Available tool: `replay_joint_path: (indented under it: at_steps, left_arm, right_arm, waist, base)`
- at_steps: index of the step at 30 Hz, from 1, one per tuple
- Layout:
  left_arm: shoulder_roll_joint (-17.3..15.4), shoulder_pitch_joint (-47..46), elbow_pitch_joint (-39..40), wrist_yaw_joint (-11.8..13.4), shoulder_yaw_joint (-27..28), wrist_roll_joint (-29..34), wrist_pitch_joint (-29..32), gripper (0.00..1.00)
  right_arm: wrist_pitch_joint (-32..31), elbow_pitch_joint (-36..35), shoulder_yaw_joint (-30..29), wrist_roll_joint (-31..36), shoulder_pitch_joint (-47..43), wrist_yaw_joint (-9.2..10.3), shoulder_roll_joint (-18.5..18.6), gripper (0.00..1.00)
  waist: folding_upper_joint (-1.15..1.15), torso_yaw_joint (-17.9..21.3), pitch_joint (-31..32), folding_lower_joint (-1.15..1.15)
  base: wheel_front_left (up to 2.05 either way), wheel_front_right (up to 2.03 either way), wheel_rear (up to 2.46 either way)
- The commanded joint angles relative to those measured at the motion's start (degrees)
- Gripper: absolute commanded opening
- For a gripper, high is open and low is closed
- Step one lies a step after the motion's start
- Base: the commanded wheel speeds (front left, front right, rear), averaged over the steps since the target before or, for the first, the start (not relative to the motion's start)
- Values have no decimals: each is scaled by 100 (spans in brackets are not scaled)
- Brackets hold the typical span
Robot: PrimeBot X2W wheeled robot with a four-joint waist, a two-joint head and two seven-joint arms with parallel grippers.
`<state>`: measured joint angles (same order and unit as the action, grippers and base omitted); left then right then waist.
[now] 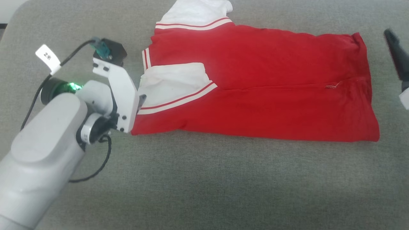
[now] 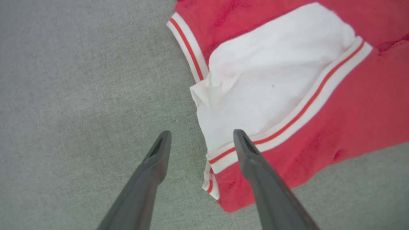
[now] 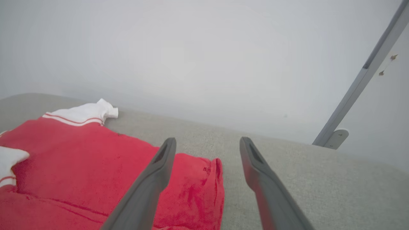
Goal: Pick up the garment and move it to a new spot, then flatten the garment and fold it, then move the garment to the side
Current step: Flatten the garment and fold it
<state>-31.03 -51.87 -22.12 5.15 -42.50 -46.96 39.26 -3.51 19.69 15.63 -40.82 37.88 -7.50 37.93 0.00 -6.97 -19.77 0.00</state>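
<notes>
pale forearm (image 1: 38, 153) of the left arm sits closest: smooth moulded shell, rounded. a black cable (image 1: 102, 166) loops off it, with a white tag (image 1: 48, 57) on the cable.

left gripper (image 2: 201, 134): fingers spread, nothing pinched. the fingers are long, dark, tapered and matte. it sits at the garment's (image 1: 255, 83) sleeve-end corner. one finger lies over the striped trim (image 2: 287, 118), the other over the grey surface (image 2: 80, 95) just beside the garment. can't tell if the tips touch.

right gripper (image 3: 207, 140): fingers spread too, nothing between them. it's off the garment's hem end, one finger over the red hem corner, the other past it.

garment: soft red knit, slightly rumpled, folded lengthwise into a long rough rectangle, flat on the surface. a fold ridge runs along its length. a white sleeve part (image 1: 172, 80) lies on top near the left gripper, creased, edged with white-red-white trim. a far sleeve part (image 1: 195, 12) sticks out past the garment's far edge.

surface: grey woven fabric, fine weave, padded look, with a rounded corner beyond the garment's sleeve end. behind the garment is a plain pale wall (image 3: 191, 48), with a slanted grey metal strut (image 3: 361, 80) on a small rounded bracket (image 3: 334, 139).
</notes>
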Motion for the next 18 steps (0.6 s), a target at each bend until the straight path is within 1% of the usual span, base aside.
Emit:
replay_joint_path:
  at_steps: [1, 2, 5, 7, 11, 14, 18]
  left_arm:
    - [-67, 202, 201, 140, 20, -100, 60, 100]
    - [-67, 202, 201, 140, 20, -100, 60, 100]
    - [-181, 455, 428, 307, 53, -172, 158, 100]
    - [-267, 608, 526, 421, 74, -231, 223, 100]
    - [-372, 861, 618, 617, 136, -372, 324, 100]
    - [-413, 963, 542, 712, 194, -442, 309, 100]
    - [-316, 1088, 201, 848, 269, -582, 330, 100]
  right_arm:
    - [306, -143, -414, 314, -197, 3, -195, 100]
    - [306, -143, -414, 314, -197, 3, -195, 100]
    - [554, -361, -1011, 735, -426, 3, -499, 100]
    - [575, -579, -1306, 990, -642, 1, -767, 100]
    - [387, -1048, -1803, 1400, -980, 3, -1154, 100]
    - [229, -1406, -2000, 1561, -1189, 2, -1433, 100]
    - [43, -1751, -2214, 1711, -1417, 2, -1744, 100]
  waist:
    - [0, 37, 15, 0]
    - [0, 37, 15, 0]
    - [0, 119, 15, 0]
    - [0, 192, 18, 0]
    - [0, 347, -31, 0]
    - [0, 473, -98, 0]
    - [0, 606, -170, 0]
  base:
    - [0, 0, 0]
    - [0, 0, 0]
    - [0, 0, 0]
    - [0, 0, 0]
    - [0, 0, 0]
    - [0, 0, 0]
    - [0, 0, 0]
